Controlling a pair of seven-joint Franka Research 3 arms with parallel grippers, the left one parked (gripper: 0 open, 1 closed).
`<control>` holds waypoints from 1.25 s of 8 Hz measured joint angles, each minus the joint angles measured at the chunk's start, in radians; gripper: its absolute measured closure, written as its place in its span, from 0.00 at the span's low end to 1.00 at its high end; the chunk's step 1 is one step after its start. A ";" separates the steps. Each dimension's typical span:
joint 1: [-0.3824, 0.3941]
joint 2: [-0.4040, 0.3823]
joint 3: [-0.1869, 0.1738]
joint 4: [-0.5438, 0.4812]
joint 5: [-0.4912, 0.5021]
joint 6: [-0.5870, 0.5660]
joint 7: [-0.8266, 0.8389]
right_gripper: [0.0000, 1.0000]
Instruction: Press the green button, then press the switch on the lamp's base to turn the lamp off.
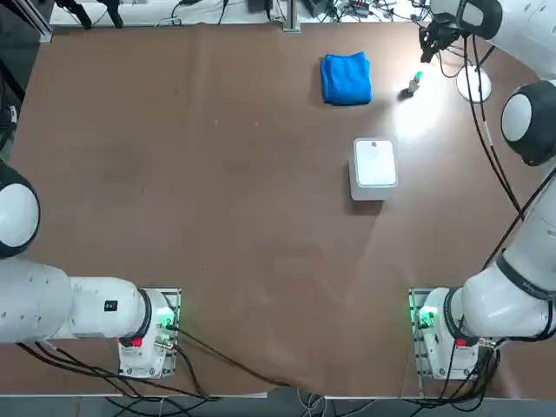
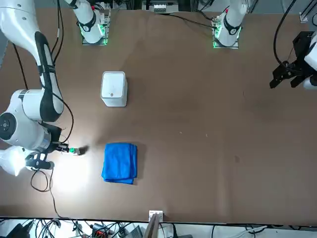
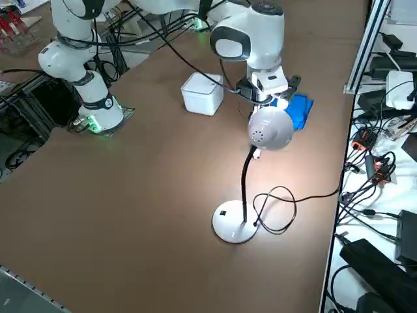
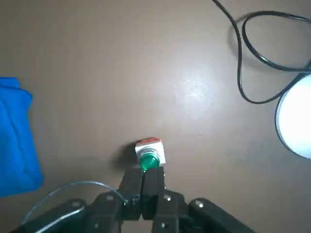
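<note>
The green button (image 4: pixel 149 159) is a small pale stub with a green cap, standing on the brown table between the blue cloth (image 1: pixel 346 78) and the lamp's base (image 1: pixel 474 84). My right gripper (image 4: pixel 143 175) is shut, with its fingertips together right at the green cap and nothing held between them. From overhead the gripper (image 1: pixel 426 50) hangs just beyond the button (image 1: pixel 415 82). The lamp is lit: its head (image 3: pixel 270 129) throws a bright patch on the table around the button (image 2: pixel 73 150). On the white disc base (image 3: pixel 233 225) the switch (image 3: pixel 223 212) shows as a dark dot.
A white rounded-square box (image 1: pixel 375 165) stands nearer the arm bases. The lamp's black cable (image 3: pixel 280 208) loops beside the base toward the table's right edge. The black stem (image 3: pixel 245 182) rises close to my wrist.
</note>
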 joint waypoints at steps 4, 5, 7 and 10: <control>0.001 0.030 0.000 0.000 0.036 0.034 0.000 0.99; 0.002 0.034 0.000 -0.002 0.036 0.037 0.000 0.99; 0.003 0.042 0.000 -0.013 0.036 0.063 0.000 0.99; 0.003 0.049 0.000 -0.043 0.036 0.106 0.000 0.99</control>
